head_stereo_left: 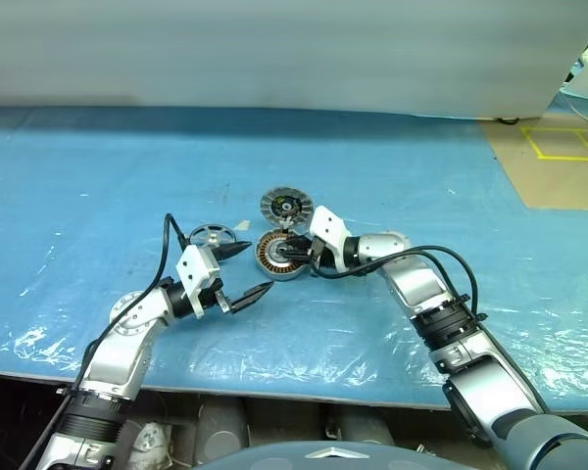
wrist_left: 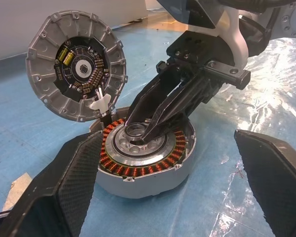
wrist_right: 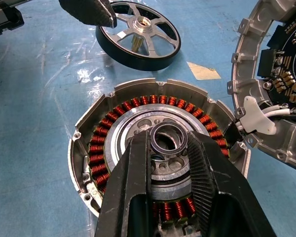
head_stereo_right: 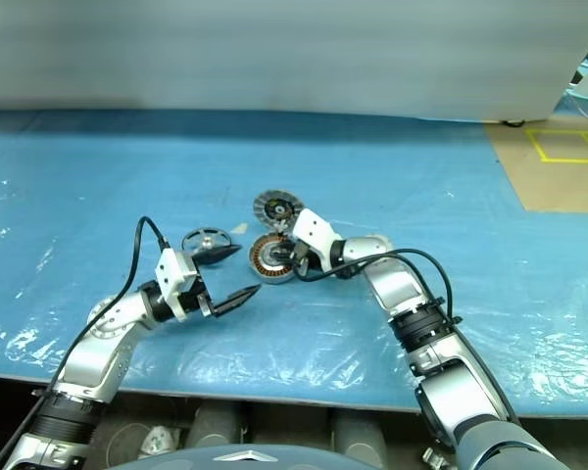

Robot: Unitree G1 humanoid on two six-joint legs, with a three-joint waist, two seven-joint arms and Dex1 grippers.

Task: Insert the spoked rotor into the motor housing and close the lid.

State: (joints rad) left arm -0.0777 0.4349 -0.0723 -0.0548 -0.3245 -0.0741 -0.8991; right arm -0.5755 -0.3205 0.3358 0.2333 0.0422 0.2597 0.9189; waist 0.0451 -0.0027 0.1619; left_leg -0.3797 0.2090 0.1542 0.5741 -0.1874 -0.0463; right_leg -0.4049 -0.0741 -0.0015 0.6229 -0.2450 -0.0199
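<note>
**Right gripper pinches the housing hub**

The motor housing (head_stereo_left: 277, 255) sits mid-table on the blue sheet (head_stereo_left: 421, 186). The right gripper (wrist_right: 170, 148) has its fingers nearly together, clamped on the housing's small centre ring. The lid (head_stereo_left: 285, 206) lies open at the housing's twelve o'clock, touching it. The spoked rotor (head_stereo_left: 212, 236) rests at nine o'clock, apart. The left gripper (head_stereo_left: 245, 269) hangs wide open at about seven o'clock, holding nothing.
</note>
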